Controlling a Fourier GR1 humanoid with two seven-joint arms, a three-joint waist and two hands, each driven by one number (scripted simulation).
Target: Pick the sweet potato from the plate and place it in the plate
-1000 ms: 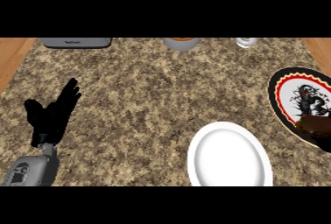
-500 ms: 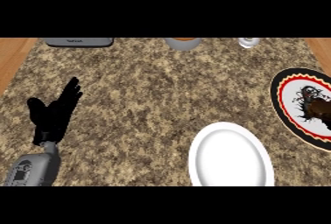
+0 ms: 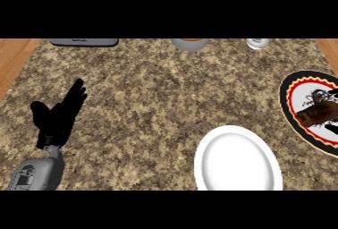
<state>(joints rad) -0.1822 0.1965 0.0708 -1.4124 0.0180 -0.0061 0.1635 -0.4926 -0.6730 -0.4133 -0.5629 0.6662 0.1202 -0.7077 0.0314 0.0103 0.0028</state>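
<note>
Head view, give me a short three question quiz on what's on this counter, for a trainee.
1. True or false: the sweet potato lies on the white plate.
2. Which hand shows? A) left hand B) right hand
3. Fill in: the patterned plate has a black and ____ rim.

Key: 1. False, it lies on the patterned plate at the right edge; the white plate is bare. 2. A, open, fingers up, resting at the left. 3. Red.
</note>
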